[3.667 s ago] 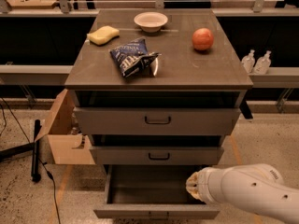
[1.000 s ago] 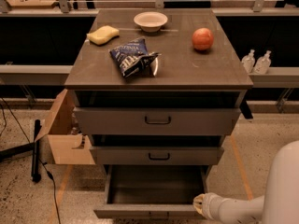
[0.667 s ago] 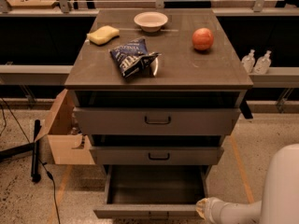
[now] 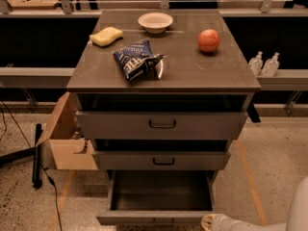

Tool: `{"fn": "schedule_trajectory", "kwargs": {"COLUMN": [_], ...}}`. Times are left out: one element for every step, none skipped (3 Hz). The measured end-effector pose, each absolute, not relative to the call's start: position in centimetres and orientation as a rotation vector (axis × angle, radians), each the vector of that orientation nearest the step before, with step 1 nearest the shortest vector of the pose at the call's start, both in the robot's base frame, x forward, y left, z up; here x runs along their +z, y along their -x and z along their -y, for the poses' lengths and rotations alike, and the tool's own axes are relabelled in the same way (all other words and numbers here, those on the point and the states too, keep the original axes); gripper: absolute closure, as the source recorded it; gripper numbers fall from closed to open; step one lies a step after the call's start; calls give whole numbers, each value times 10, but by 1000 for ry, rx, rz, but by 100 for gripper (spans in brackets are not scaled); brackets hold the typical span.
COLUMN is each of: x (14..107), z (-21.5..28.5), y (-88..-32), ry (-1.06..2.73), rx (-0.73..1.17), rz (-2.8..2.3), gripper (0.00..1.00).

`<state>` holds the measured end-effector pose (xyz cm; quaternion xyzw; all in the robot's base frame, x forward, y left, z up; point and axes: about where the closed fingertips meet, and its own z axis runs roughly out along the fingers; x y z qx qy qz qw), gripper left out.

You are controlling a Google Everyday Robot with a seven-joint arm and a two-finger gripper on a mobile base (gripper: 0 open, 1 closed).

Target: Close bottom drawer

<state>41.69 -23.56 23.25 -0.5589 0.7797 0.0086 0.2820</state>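
Observation:
The bottom drawer [image 4: 161, 196] is the lowest of three grey-brown drawers and stands pulled far out, its dark inside bare. Its front panel [image 4: 154, 219] lies near the lower edge of the camera view. My gripper [image 4: 210, 221], a whitish tip on the white arm [image 4: 260, 225], sits at the right end of that front panel, at or just beside its corner. The middle drawer [image 4: 162, 160] and the top drawer [image 4: 161, 124] are each pulled out a little.
On the cabinet top [image 4: 216, 71] lie a yellow sponge [image 4: 106, 36], a white bowl [image 4: 155, 21], a red apple [image 4: 209, 40] and a blue chip bag [image 4: 137, 58]. An open cardboard box [image 4: 65, 138] stands at the left. Two bottles [image 4: 263, 64] sit on the right ledge.
My arm has swung from in front of the drawer to low at the right. The gripper has sunk towards the picture's lower edge. The bottom drawer stays pulled out.

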Motion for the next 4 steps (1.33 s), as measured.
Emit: {"fn": "schedule_trajectory", "kwargs": {"x": [217,201,183,168], "z": [235,236,237,237], "y": [-412,-413,-419,-433], "ry": [1482,1446,1402,1353], "rx": [34,38,32,19], "rz": [-2069,-2065,-2069,-2067], "gripper": [100,100,100,100]}}
